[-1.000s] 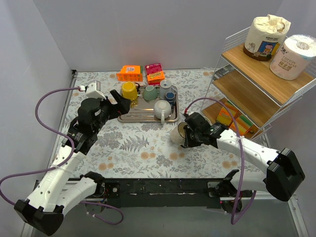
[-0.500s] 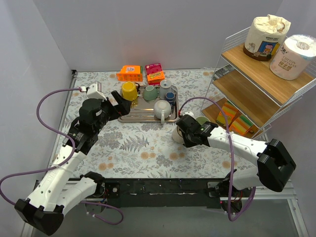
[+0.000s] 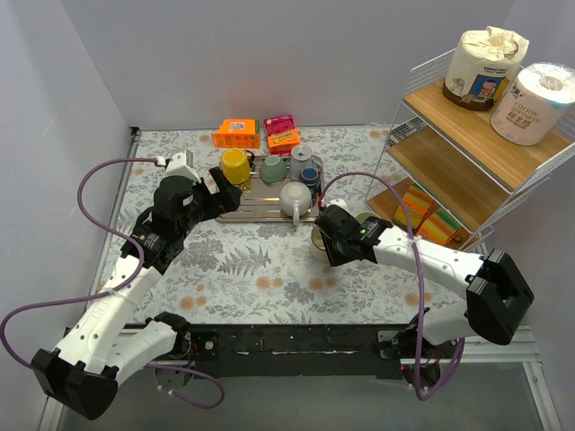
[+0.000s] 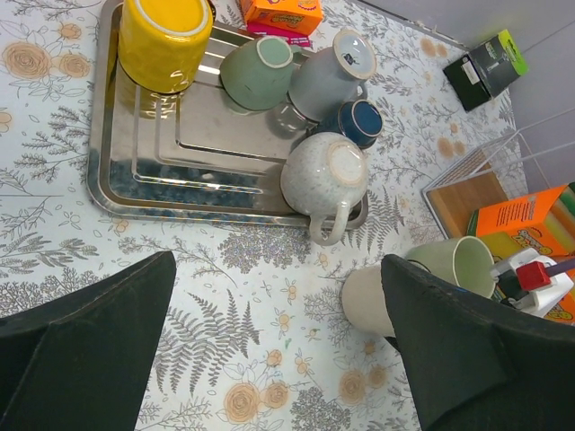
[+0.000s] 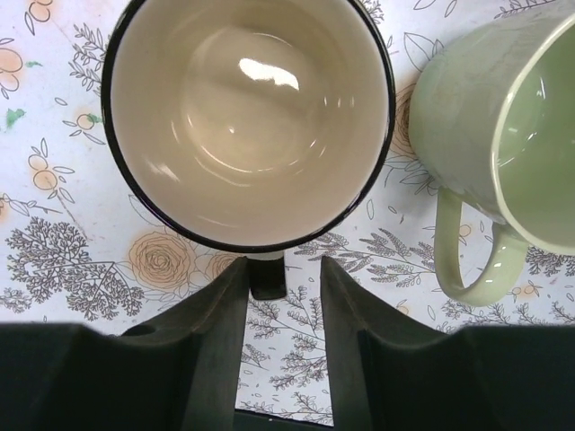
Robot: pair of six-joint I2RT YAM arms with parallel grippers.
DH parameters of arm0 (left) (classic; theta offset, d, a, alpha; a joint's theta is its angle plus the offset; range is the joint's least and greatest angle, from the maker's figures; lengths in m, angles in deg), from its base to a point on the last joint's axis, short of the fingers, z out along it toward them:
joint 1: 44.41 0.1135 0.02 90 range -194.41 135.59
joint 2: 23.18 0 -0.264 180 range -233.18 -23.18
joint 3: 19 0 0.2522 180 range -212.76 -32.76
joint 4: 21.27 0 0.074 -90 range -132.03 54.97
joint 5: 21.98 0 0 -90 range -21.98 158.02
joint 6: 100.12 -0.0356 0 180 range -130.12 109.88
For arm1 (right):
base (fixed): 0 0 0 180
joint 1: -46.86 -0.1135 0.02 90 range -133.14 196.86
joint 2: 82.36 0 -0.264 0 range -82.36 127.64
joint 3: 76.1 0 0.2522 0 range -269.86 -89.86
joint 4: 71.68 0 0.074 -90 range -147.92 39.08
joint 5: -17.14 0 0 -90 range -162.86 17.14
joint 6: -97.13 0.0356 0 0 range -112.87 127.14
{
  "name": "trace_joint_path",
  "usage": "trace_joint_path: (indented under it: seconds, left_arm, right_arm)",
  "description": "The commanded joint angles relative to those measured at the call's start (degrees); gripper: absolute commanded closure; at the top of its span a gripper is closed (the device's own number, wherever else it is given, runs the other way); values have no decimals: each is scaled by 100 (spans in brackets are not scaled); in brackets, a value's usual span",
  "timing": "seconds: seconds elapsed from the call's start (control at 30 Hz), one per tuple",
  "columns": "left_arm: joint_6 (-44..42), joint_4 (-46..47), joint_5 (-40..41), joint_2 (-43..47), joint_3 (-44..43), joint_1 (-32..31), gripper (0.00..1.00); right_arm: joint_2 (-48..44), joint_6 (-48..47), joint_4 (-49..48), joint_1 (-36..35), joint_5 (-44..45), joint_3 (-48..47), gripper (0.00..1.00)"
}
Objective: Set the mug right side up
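Cream mug (image 5: 247, 117) stands upright and empty on the floral cloth (image 5: 54, 242), just off the steel tray's (image 4: 216, 148) near right corner. A pale green mug (image 5: 467, 117) sits just beside it, cut off at the frame edge.

Right gripper (image 5: 283, 269) has its fingers parted either side of the dark handle (image 5: 267, 278), and we see cloth in the gap.

Left gripper (image 4: 277, 263) is spread wide and holds nothing.

The tray holds five mugs. The speckled white one (image 4: 323, 175) is bottom-up.
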Motion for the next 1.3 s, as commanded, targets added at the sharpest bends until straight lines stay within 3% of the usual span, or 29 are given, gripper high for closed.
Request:
trace_joint_path:
  seconds: [0.0,0.2,0.4,0.77,0.9,1.0,1.27]
  left_arm:
    - [-146,-33,-62,63,-37,-10,2]
    - [-252,11,-554,-112,7,-18,2]
    - [-243,265,-1239,-472,-19,-10,2]
    - [221,1643,-1970,-1797,209,-280,2]
    - [346,1699,-1234,-2738,-246,-984,7]
    - [320,1462,-663,-3431,-781,-1240,13]
    - [223,1321,86,-4805,-1644,-1504,34]
  right_arm:
    - [-36,-44,-15,-65,-156,-245,50]
    - [-440,-27,37,-65,-640,-429,23]
    - [-827,219,415,-48,-624,-1044,9]
    - [-1205,114,153,505,-622,-1475,11]
    - [-1170,-27,-68,1548,-1718,-1440,14]
    - [-1258,-193,-251,1963,-1906,-1291,15]
    - [-1433,-326,-323,2255,-2222,-870,18]
